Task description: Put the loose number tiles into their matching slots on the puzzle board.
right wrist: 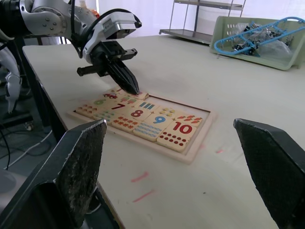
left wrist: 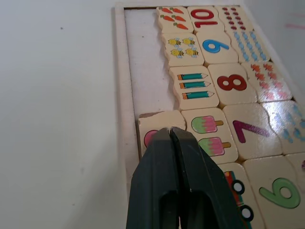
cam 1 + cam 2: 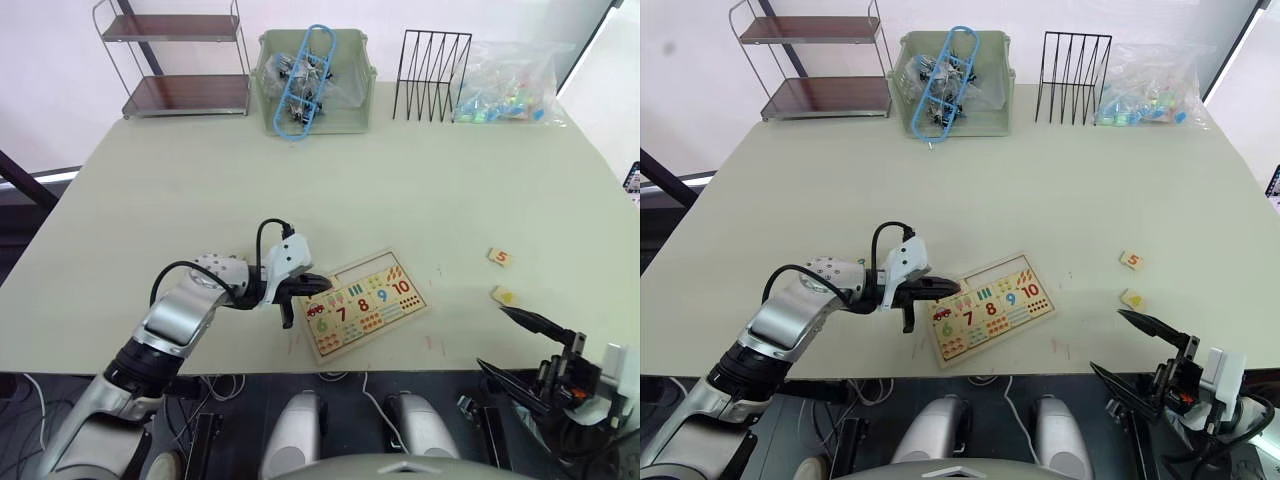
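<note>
With left gripper (image 2: pixel 170 131) closed, tip on a tile (image 2: pixel 155 128) in the board (image 3: pixel 368 302), I can't tell if it's seated; right gripper (image 3: pixel 512 345) open, empty.

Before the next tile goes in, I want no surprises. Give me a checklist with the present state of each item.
1. Left hand shut, tips on a tile in the top row of the board: ok.
2. That tile seated flush: cannot tell.
3. Remaining slots in that row empty: ok.
4. Tile 5 and a second tile loose on the table, near the right hand: ok.
5. Right hand open, holding nothing: ok.
6. Second tile's numeral readable: cannot tell.
</note>
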Motion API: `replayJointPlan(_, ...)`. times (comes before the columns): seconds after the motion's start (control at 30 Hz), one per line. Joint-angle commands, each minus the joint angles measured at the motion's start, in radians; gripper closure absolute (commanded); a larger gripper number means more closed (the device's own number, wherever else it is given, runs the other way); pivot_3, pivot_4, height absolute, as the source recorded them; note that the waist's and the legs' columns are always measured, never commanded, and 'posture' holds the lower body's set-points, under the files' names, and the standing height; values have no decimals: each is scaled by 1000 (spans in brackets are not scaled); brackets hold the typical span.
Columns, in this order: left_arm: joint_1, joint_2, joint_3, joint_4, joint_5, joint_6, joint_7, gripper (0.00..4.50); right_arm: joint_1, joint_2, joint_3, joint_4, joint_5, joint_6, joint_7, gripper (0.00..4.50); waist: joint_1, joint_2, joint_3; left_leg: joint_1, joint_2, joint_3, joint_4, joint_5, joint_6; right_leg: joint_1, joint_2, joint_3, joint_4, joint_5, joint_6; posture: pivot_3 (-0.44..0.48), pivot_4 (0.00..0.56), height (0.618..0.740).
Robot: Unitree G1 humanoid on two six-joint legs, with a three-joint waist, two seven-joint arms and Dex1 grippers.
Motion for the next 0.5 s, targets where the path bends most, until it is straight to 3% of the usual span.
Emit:
replayJointPlan(0.03, 9, 1, 78, -56, -41, 15, 12, 4444, 7, -4, -40, -29, 23, -13, -10, 0, 0, 0, 0, 0, 0, 0, 0, 0, 0, 0, 0, 0, 0, 0, 0, 0, 150, 740)
replayJointPlan(0.27, 65, 10, 169, -78, -53, -13, 37, 4444, -19, -12, -81, 29, 0, 4, -71, 0, 3, 0, 0, 0, 0, -1, 0, 0, 0, 0, 0, 0, 0, 0, 0, 0, 150, 740)
replayJointPlan(0.5, 234, -5, 360, -172, -165, 21, 91, 4444, -71, -54, -128, 135, -42, 36, -126, 0, 2, 0, 0, 1, 4, -1, 0, 0, 0, 0, 0, 1, 0, 0, -1, 0, 150, 740)
